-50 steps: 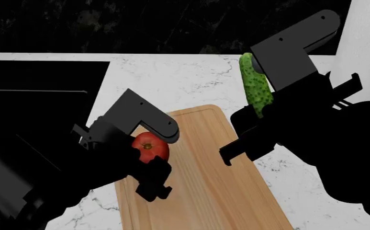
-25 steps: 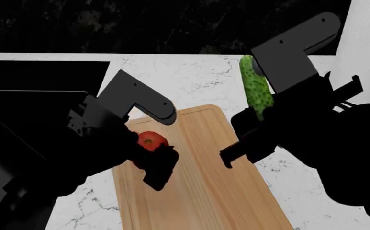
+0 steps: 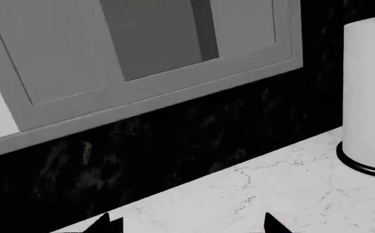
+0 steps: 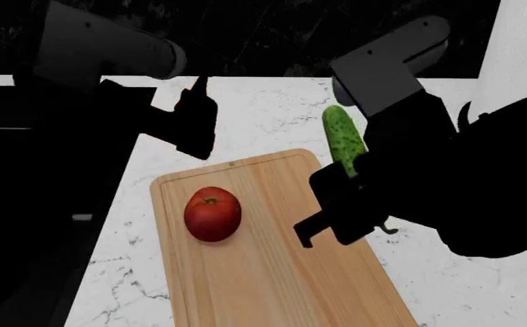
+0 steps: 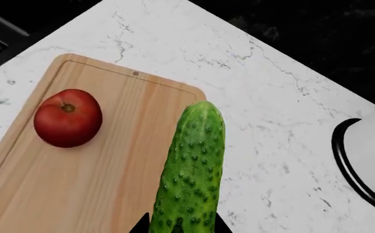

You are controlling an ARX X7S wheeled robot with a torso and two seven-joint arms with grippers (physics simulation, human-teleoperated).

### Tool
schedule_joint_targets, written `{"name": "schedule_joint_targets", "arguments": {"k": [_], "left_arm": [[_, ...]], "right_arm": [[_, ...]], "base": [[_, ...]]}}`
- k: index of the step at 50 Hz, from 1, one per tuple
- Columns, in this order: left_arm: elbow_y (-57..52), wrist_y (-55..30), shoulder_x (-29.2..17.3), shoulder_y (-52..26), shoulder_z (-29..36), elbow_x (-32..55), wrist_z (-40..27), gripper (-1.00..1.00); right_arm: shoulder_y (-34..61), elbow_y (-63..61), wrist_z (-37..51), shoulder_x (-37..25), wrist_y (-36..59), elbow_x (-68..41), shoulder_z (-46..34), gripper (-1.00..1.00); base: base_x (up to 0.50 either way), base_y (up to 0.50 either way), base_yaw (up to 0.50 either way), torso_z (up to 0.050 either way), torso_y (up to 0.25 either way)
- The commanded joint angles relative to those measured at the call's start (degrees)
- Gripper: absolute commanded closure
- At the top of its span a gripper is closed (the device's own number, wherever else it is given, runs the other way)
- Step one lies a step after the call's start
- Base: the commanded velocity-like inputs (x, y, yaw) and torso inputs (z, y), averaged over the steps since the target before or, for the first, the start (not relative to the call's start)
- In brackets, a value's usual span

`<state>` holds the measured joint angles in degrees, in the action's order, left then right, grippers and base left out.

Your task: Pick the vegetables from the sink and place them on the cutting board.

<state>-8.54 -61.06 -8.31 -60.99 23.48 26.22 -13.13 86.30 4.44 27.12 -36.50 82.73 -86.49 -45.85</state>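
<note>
The red tomato (image 4: 212, 214) rests free on the left part of the light-wood cutting board (image 4: 281, 272); it also shows in the right wrist view (image 5: 67, 118) on the board (image 5: 90, 184). My right gripper (image 4: 354, 170) is shut on the bumpy green cucumber (image 4: 343, 139), holding it above the board's right edge; the right wrist view shows the cucumber (image 5: 190, 170) between the fingertips (image 5: 214, 224). My left gripper (image 4: 195, 122) is open and empty, raised above the counter behind the board; only its fingertips (image 3: 272, 224) show in the left wrist view. The black sink (image 4: 26, 136) lies at the left.
White marble countertop (image 4: 263, 116) surrounds the board. A white paper-towel roll on a black base (image 5: 368, 150) stands at the right, also in the left wrist view (image 3: 368, 97). A dark backsplash (image 4: 245, 41) runs behind the counter, with grey cabinets (image 3: 109, 58) above.
My left gripper let go of the tomato and rose back and away from the board. The tomato now lies free. My right gripper moved the cucumber slightly left and lower, toward the board.
</note>
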Motion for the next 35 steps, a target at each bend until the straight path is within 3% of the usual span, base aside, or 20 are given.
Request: {"name": "schedule_joint_targets", "arguments": {"k": [1,13,35], "left_arm": [[-11.3,3.2,1.7,5.0,-8.2,-1.3,-6.8,-1.00],[-15.0,1.7,1.3,8.5,-11.9,2.2,-7.7,-1.00],[-16.1,1.3,0.2,10.0,-12.0,4.8,-7.5,-1.00]], "right_arm": [[7.5,10.5,2.8,5.0,7.0,-12.7,-3.8,1.00],[8.6,13.8,1.4,7.4,5.7,-19.6,-14.8,1.00],[4.5,14.5,-2.1,7.8,0.5,-17.9,-18.6,1.00]], "base": [[0.00,0.00,0.00,0.000,0.000],[0.00,0.00,0.00,0.000,0.000],[0.00,0.00,0.00,0.000,0.000]]}}
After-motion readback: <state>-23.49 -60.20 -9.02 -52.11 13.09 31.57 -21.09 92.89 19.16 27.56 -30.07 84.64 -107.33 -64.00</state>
